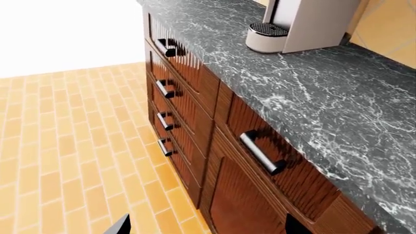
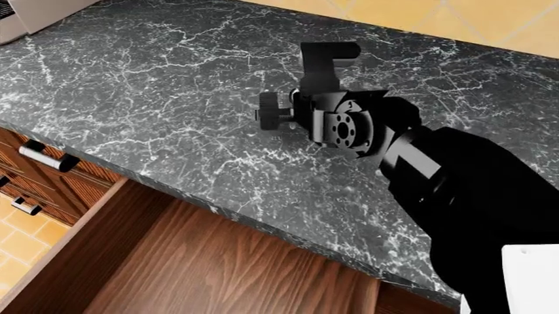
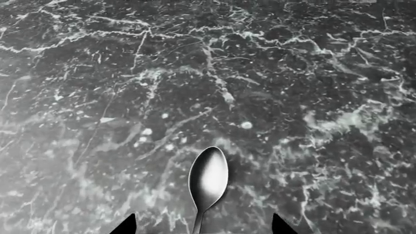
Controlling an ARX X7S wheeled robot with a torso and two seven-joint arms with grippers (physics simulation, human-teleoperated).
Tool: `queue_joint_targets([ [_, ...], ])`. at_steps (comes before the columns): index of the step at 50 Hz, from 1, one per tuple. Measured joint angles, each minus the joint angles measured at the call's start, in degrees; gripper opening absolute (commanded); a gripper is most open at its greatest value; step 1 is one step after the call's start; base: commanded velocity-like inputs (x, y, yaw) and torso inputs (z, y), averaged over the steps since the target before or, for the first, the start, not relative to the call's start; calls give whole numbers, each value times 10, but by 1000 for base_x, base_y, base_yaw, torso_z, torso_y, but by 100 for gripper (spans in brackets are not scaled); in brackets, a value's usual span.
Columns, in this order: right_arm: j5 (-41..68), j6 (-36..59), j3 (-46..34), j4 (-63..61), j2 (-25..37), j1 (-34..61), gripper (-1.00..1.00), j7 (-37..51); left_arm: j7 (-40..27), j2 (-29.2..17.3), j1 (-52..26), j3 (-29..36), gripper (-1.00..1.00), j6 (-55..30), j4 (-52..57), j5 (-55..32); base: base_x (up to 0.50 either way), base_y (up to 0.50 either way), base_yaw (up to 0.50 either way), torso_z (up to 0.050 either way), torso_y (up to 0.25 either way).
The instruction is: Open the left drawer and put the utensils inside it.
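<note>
Lying bowl-up on the dark marble countertop (image 3: 208, 73), a shiny silver spoon (image 3: 209, 179) is being observed in the right wrist view, its handle running out of frame between the two dark fingertips (image 3: 124, 225) of the right gripper (image 3: 204, 227). These tips are being held spread to either side of the handle, apart from it, with nothing being pinched. In the head view, the right gripper (image 2: 284, 112) is being held over the countertop (image 2: 157, 98) at about the 12 o'clock position from frame centre, on a black arm being extended from the 4 o'clock corner; the spoon itself is being hidden beneath it there. The left drawer (image 2: 218, 268) is being shown pulled open at 6 o'clock in the head view, its smooth wood-grain floor bare where visible. Narrower stacked drawers (image 1: 179, 105) with silver bar handles are being shown in the left wrist view, with a white appliance (image 1: 305, 24) standing on the countertop at 1 o'clock. Of the left gripper (image 1: 204, 226), only two dark tips are being seen, set well apart over the tiled floor (image 1: 65, 146) and the cabinet front, holding nothing. The fork is not being made out in any view.
</note>
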Motion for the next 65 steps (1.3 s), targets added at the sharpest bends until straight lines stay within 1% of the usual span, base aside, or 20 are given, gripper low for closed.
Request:
queue_joint_targets([
  [15, -10, -3, 1, -2, 0, -3, 100, -13, 5, 2, -2, 2, 100, -1, 1, 6, 0, 0, 0, 0, 0],
  [16, -10, -3, 1, -2, 0, -3, -100, -13, 5, 2, -2, 2, 100, 0, 1, 7, 0, 0, 0, 0, 0],
  [45, -24, -18, 2, -2, 1, -11, -100, -7, 8, 5, -6, 14, 100, 6, 2, 11, 0, 0, 0, 0, 0],
  [56, -24, -27, 2, -8, 1, 6, -100, -17, 5, 3, -10, 26, 100, 14, 4, 11, 0, 0, 0, 0, 0],
  [58, -24, -25, 3, -29, 12, 14, -100, -8, 5, 3, -10, 27, 100, 15, 4, 11, 0, 0, 0, 0, 0],
  [60, -23, -21, 4, -76, 39, 23, -100, 12, 5, 3, -10, 28, 100, 15, 4, 11, 0, 0, 0, 0, 0],
  [65, -11, -2, 11, -278, 128, 47, -100, 75, 5, 4, -12, 34, 100, 17, 6, 11, 0, 0, 0, 0, 0],
])
